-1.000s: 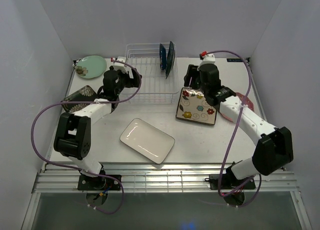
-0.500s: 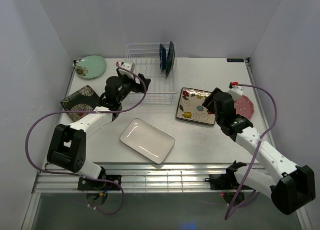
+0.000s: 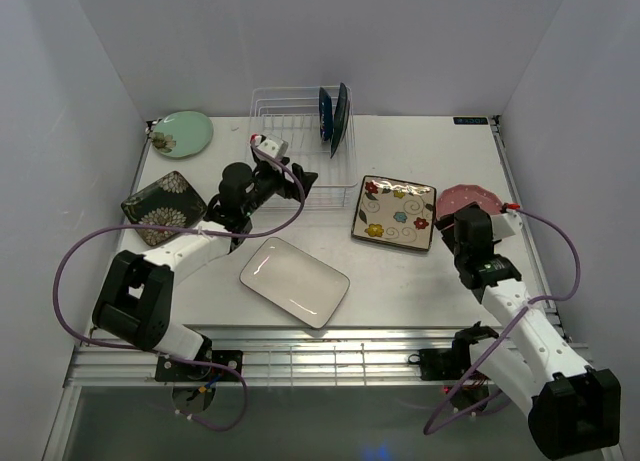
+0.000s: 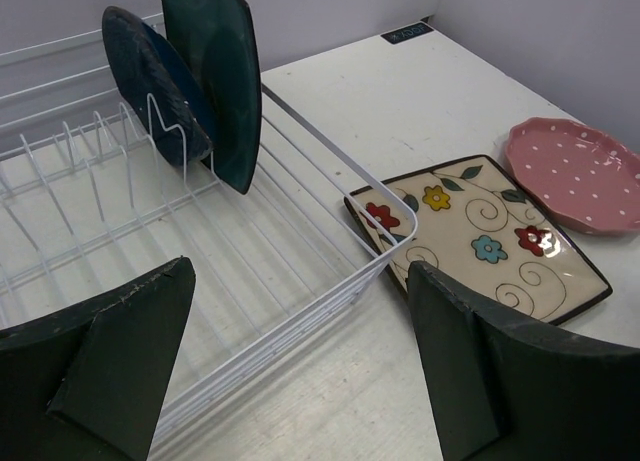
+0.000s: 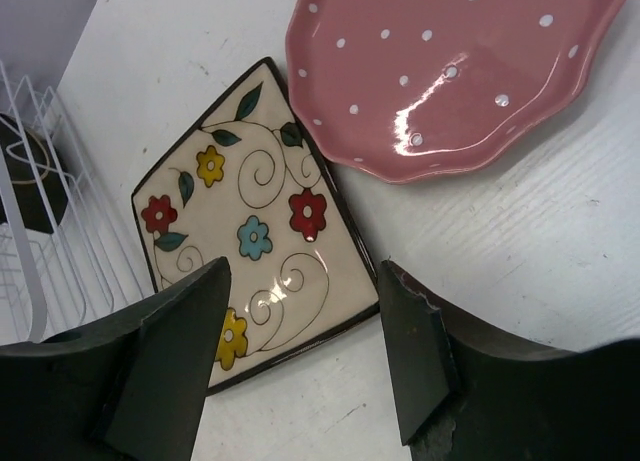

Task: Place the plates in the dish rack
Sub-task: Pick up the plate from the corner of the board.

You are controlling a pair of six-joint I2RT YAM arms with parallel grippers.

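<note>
1. A white table (image 3: pixel 400 291) stands inside pale walls.
2. The left gripper (image 4: pixel 298 281) is spread as wide as it goes and holds nothing. The corner of the dish rack (image 4: pixel 340 152) lies directly before it.
3. Ahead and to its left, a dark blue plate (image 4: pixel 140 71) and a teal square plate (image 4: pixel 215 71) stand upright in the rack.
4. The right gripper (image 5: pixel 303 271) is partly spread and also empty. The patterned square plate (image 5: pixel 250 231) lies just ahead-left of it, and the pink plate (image 5: pixel 450 71) ahead-right.
5. Behind the left gripper lies the white rectangular plate (image 3: pixel 294 281). The pale green plate (image 3: pixel 182 133) and the dark floral plate (image 3: pixel 163 201) lie well off to its left.

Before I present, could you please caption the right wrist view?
Open right gripper faces the flowered square plate beside the pink dotted plate.
</note>
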